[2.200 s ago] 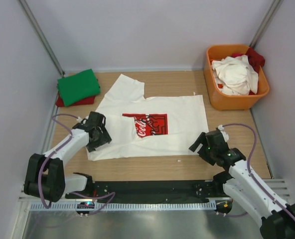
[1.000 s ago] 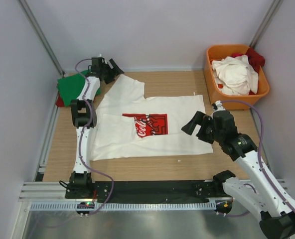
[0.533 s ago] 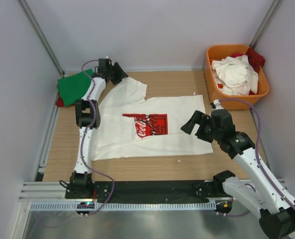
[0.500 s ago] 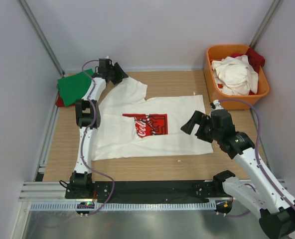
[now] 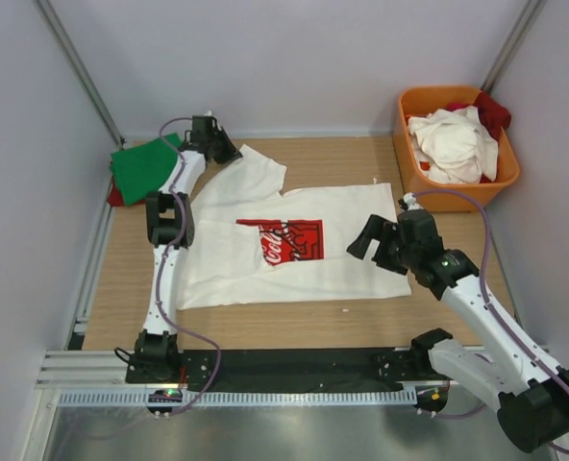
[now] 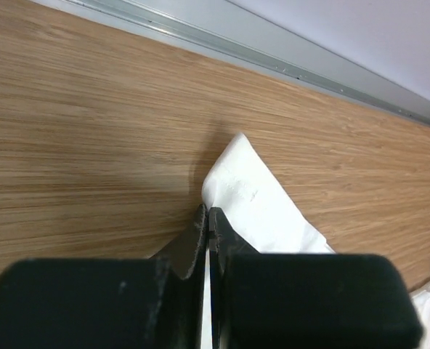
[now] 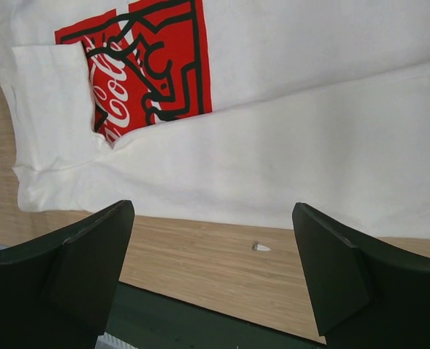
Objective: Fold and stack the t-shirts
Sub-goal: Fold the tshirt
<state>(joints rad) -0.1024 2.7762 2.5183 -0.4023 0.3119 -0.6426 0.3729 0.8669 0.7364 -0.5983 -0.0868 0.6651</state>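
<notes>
The white t-shirt (image 5: pixel 347 226) lies spread flat on the bench (image 5: pixel 265 322), its red square print (image 5: pixel 291 240) face up between the two claws. One sleeve is folded in over the edge of the print, as the right wrist view shows. The other sleeve (image 5: pixel 258 173) reaches out toward the far left corner, and its tip sits inside the left claw (image 5: pixel 227 152). In the left wrist view that claw (image 6: pixel 208 218) is closed, with the white sleeve (image 6: pixel 255 200) pinched between its jaws and a fold of cloth poking out just ahead of the fingertips, down on the wood.

The right claw (image 5: pixel 371 247) hangs above the shirt's right side, jaws spread wide and holding nothing. From its own camera, the shirt's near hem runs across just ahead of the fingers (image 7: pixel 77 262), with bare bench directly below them and a small white speck (image 7: pixel 261 247) on the wood between the two.

Just to the left of the left claw a folded green t-shirt (image 5: pixel 145 168) rests on top of a red t-shirt (image 5: pixel 116 197). Well beyond the right claw, in the far right corner, stands an orange tub (image 5: pixel 443 197) holding a crumpled white garment (image 5: pixel 453 144) and a red garment (image 5: pixel 493 110).
</notes>
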